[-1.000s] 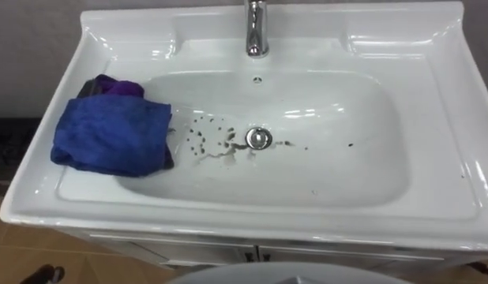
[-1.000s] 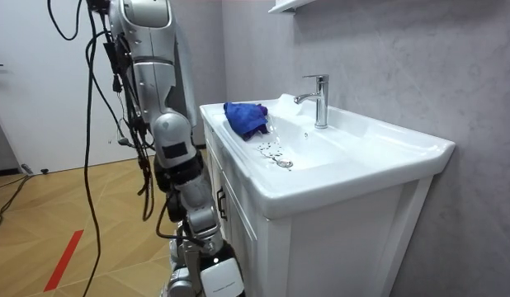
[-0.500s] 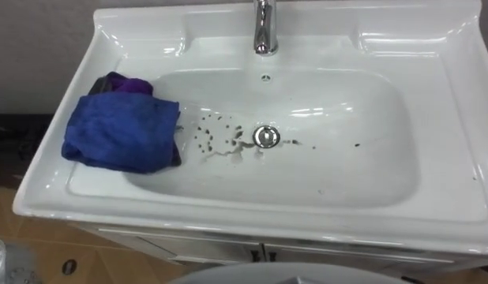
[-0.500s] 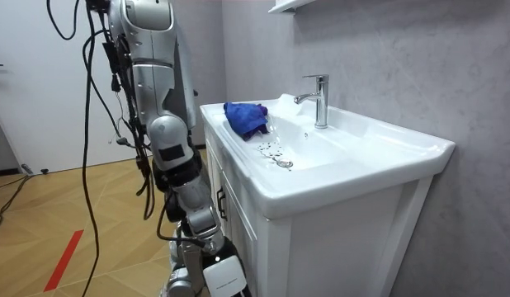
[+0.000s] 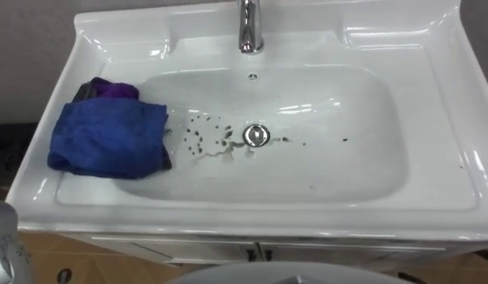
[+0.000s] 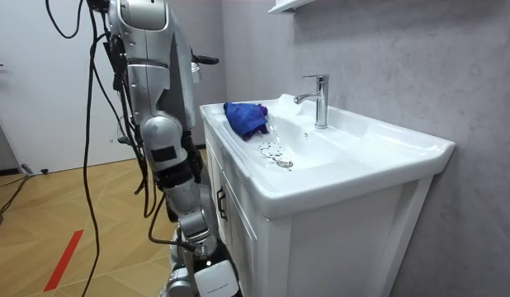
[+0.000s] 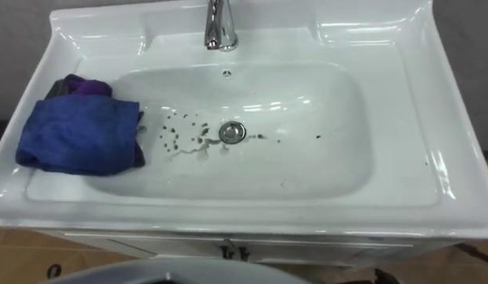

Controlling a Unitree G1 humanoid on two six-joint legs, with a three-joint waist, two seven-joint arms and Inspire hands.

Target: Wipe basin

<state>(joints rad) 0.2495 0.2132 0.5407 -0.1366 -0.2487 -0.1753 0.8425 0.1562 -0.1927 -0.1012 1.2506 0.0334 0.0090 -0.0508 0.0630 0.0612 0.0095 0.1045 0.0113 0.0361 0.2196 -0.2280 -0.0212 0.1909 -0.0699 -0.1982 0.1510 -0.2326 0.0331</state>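
A crumpled blue cloth (image 5: 110,138) with a purple fold lies on the left rim of the white basin (image 5: 433,95) and hangs a little into the bowl. Dark specks (image 5: 198,139) and a thin smear are scattered on the bowl's floor just left of the metal drain (image 5: 256,135). A grey part of my left hand (image 5: 2,241) shows at the lower left corner, below the basin's front edge and apart from the cloth. In the room view I stand at the cabinet's front and my right hand (image 6: 207,276) hangs low beside it.
A chrome tap (image 5: 249,28) stands at the middle of the back rim, above a small overflow hole. The basin sits on a white cabinet (image 6: 321,247) against a grey wall. Wood floor lies to the left of the cabinet.
The eye view has shifted with the camera. The grey left hand has come up further into the lower left corner. In the room view the right arm has shifted a little. The cloth has not moved.
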